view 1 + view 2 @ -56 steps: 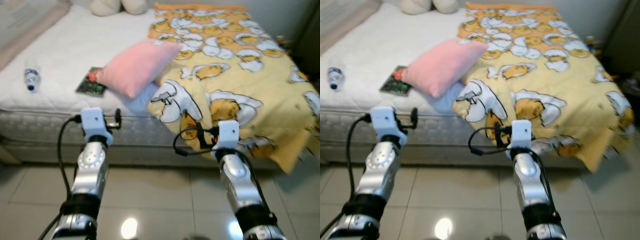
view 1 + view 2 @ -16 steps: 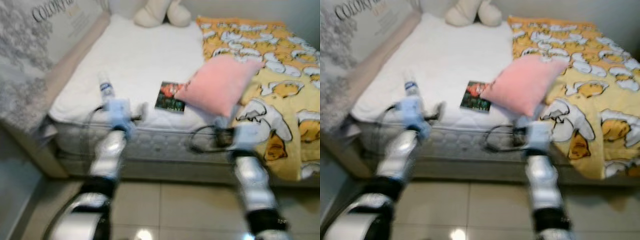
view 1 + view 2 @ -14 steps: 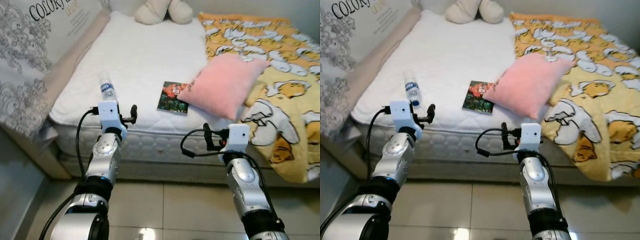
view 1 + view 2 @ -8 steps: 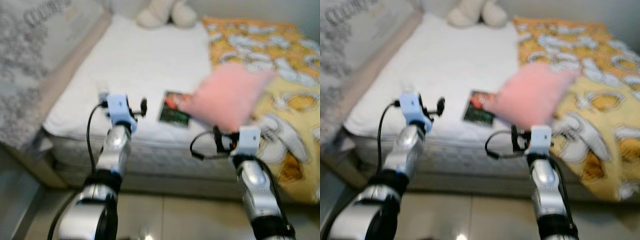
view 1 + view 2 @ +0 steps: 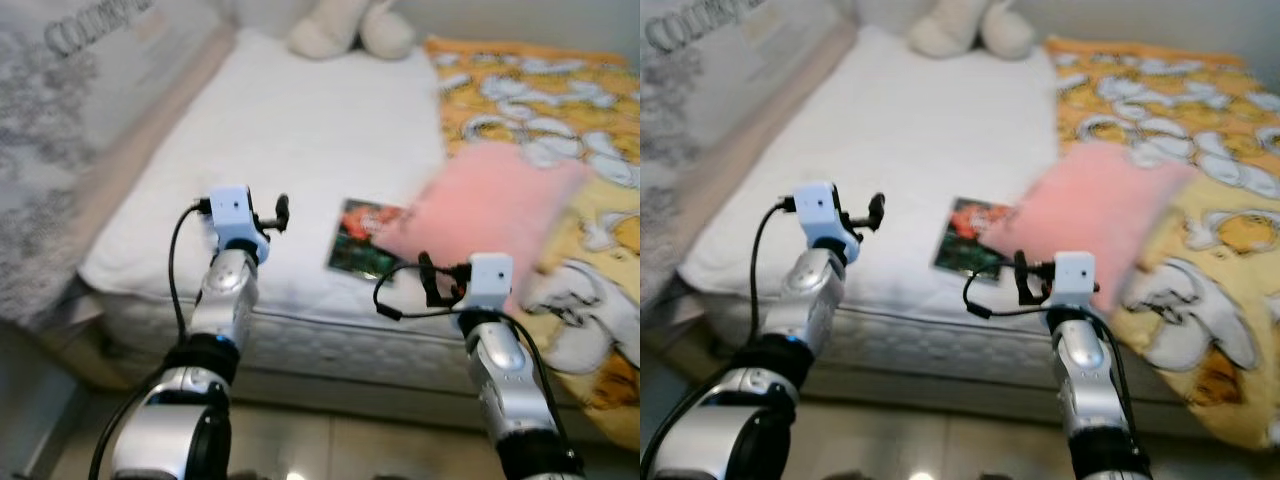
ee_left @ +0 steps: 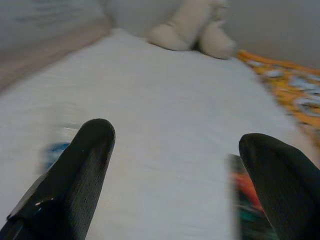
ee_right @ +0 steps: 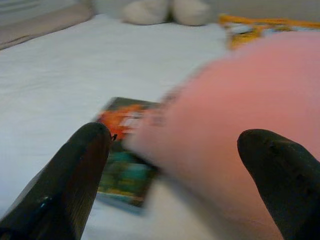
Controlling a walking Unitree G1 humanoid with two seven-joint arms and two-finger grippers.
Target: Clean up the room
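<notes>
A white mattress (image 5: 300, 130) carries a pink pillow (image 5: 490, 210) whose edge lies over one side of a dark, colourful book (image 5: 362, 237). My left gripper (image 6: 177, 145) is held out over the mattress's near left part, open with nothing between its fingers. A blurred clear bottle with a blue label (image 6: 54, 151) lies just beside its one finger (image 6: 80, 170); in the eye views my left wrist hides it. My right gripper (image 7: 175, 142) is open too, pointing at the book (image 7: 125, 150) and the pillow (image 7: 240, 120) close ahead.
A yellow cartoon-print blanket (image 5: 540, 90) covers the bed's right side. A cream plush toy (image 5: 350, 30) sits at the bed's far end. A patterned grey panel (image 5: 60, 130) runs along the left. Tiled floor (image 5: 340, 450) lies before the bed.
The whole view has shifted and the bed looks nearer, so the camera has moved. Both arms stay held forward and open. The bottle, seen beside my left wrist earlier, is now behind it.
</notes>
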